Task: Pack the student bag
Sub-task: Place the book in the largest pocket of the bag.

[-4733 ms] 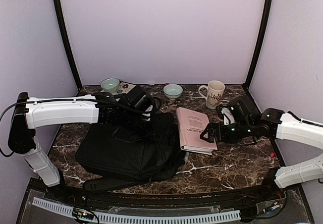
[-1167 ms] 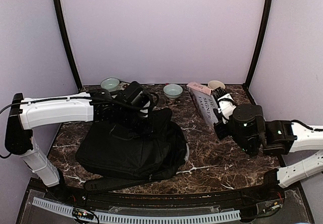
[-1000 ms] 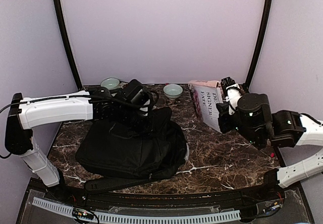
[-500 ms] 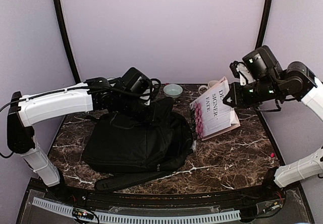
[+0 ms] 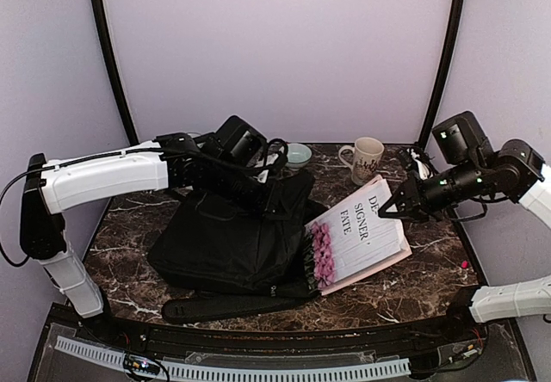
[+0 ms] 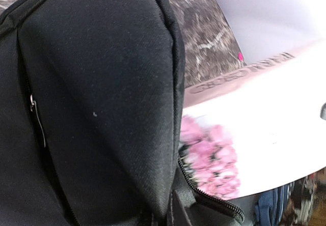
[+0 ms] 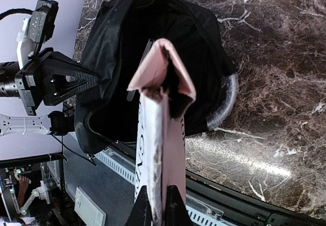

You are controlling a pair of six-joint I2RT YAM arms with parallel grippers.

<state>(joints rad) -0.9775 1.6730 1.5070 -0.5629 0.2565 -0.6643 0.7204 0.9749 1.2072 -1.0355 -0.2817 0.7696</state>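
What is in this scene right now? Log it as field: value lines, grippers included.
bag: black, lying on the table, mouth facing right
left gripper: shut on the bag's upper edge, holding it up
right gripper: shut on the book's upper edge
book: pink, tilted, flowered lower end at the bag's mouth, most of it outside
behind: mug and bowl near the back wall
task state: book not yet packed

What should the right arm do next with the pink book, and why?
Probably slide the pink book further down-left into the student bag. The right gripper grips its upper corner, and its flowered end already sits against the bag, which the left gripper holds open.
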